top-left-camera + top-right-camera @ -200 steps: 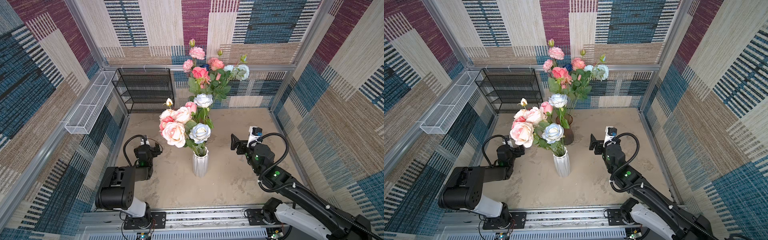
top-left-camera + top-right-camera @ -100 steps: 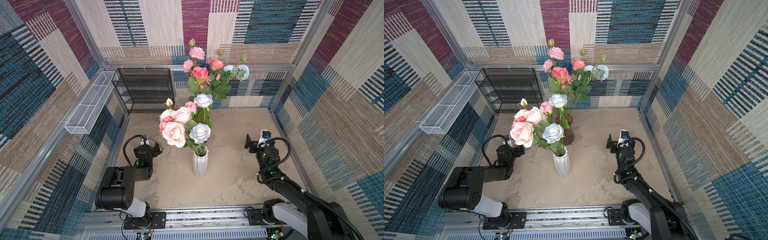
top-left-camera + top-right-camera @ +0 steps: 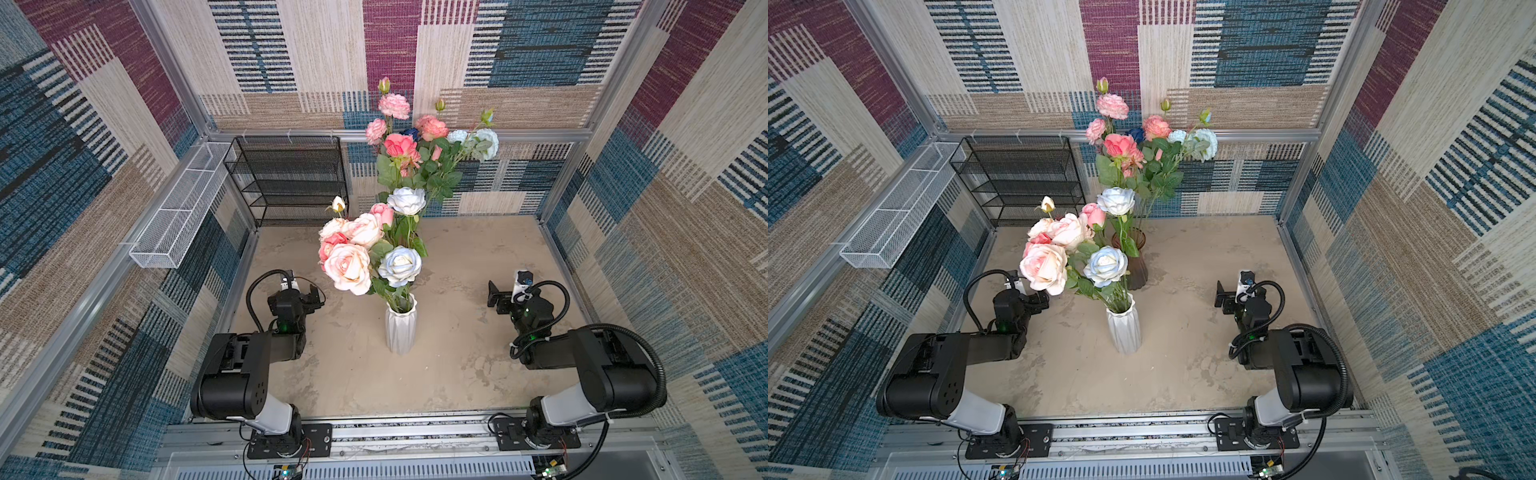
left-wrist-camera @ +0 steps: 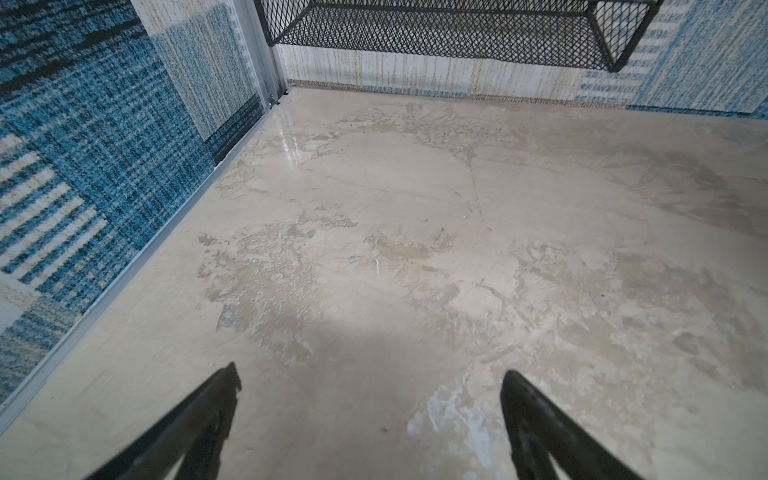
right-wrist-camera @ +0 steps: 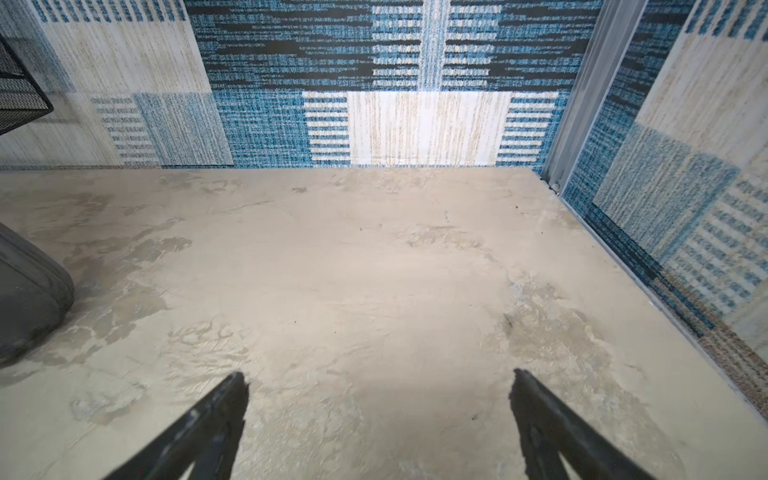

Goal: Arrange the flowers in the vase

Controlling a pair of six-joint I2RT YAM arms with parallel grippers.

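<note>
Mottled beige bench (image 3: 457,353) noted. White ribbed vase (image 3: 400,328) is stood near the middle, brown vase (image 3: 1136,266) just behind; black mesh rack (image 3: 291,183) is set at back-left corner.

Black mesh shelf rack (image 3: 291,178) back left against rear wall, white wire basket (image 3: 178,216) on left wall, near rack's top corner, mottled beige tabletop (image 3: 457,266), patchwork woven wall panels (image 3: 390,45) blue, maroon, beige, aluminium frame rails (image 3: 536,134)
</note>
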